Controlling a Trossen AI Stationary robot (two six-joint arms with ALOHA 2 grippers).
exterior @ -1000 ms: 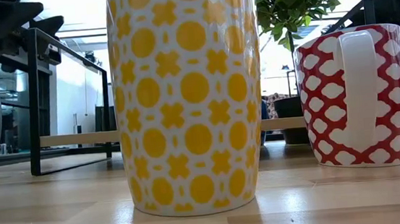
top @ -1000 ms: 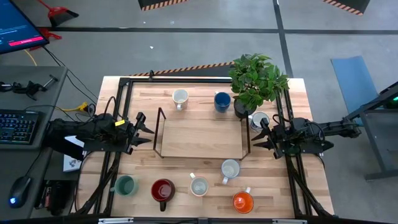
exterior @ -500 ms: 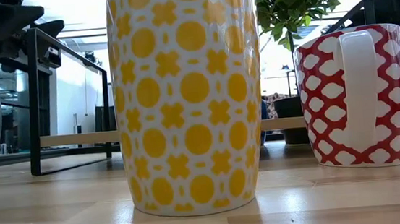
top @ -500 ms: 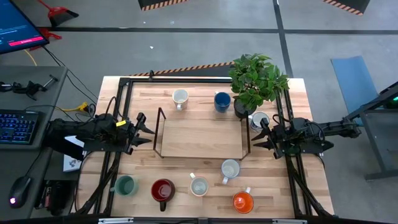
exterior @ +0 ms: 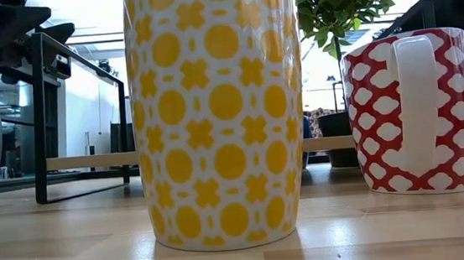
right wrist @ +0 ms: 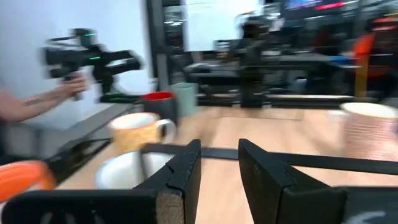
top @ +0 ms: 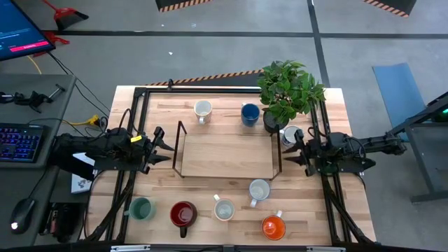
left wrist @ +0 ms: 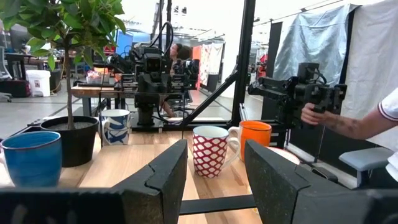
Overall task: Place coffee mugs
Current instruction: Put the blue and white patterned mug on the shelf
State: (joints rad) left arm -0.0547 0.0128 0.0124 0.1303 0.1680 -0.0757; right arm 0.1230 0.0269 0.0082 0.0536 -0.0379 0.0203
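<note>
Grey workshop floor surrounds a pale wooden bench (top: 231, 185) boxed in by a black frame, with a low black-framed rack (top: 227, 150) standing bare at its centre. Neither arm has taken up a mug yet. The left claw (top: 166, 148) waits just outside the rack's left end with its fingers spread and nothing between them. The right claw (top: 294, 150) sits at the rack's right end, also parted and empty in its wrist view, right beside a patterned white mug (top: 291, 135) that stands against the potted plant (top: 287, 94).

The coffee mugs lie scattered around the rack rather than on it. Along the far edge stand a cream mug (top: 203, 110) and a blue mug (top: 250, 114). Along the near edge sit a green mug (top: 141, 208), a red mug (top: 183, 213), a small white mug (top: 224, 208), another pale mug (top: 259, 190) and an orange mug (top: 273, 227).

Both arms flank the rack symmetrically, probably so each can serve the mugs on its own side. A person's hand (left wrist: 311, 115) holds the end of another black robot arm beyond the bench, well clear of the work.
</note>
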